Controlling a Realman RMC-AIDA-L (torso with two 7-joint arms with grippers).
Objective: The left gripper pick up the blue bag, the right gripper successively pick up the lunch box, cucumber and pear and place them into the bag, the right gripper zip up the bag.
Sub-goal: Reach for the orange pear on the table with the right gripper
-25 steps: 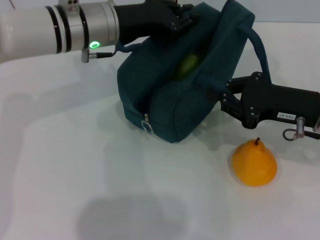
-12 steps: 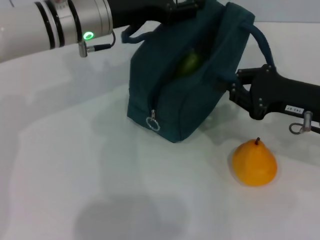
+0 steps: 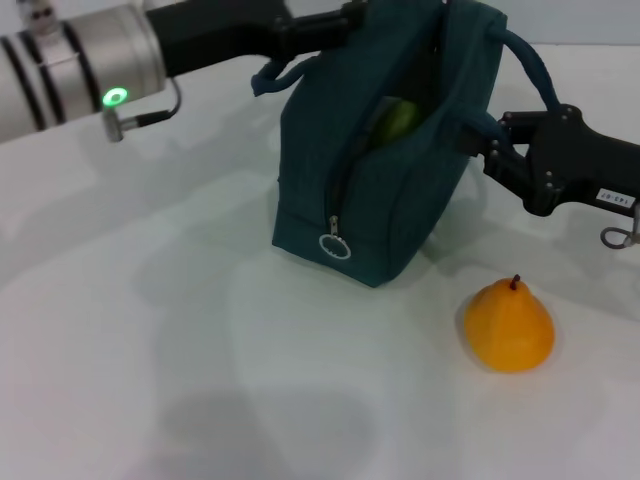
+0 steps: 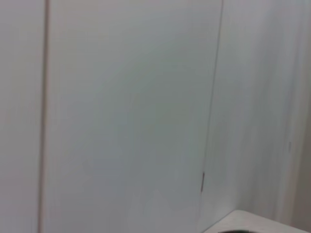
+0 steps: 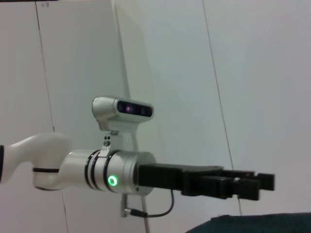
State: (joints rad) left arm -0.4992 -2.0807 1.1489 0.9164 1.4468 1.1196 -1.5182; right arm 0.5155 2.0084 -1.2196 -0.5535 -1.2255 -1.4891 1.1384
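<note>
Right gripper [image 3: 478,140] sits against the side of the blue bag [image 3: 400,190], its fingers nearly closed, clamped on the bag's strap. Nearer the camera than this gripper, the pear [image 3: 509,326] stands alone on the white table [image 3: 150,350]. Beyond it, inside the bag's open mouth, the cucumber [image 3: 396,121] shows. Farthest back, the left gripper [image 3: 345,20] is wide open and has let go of the bag.
</note>
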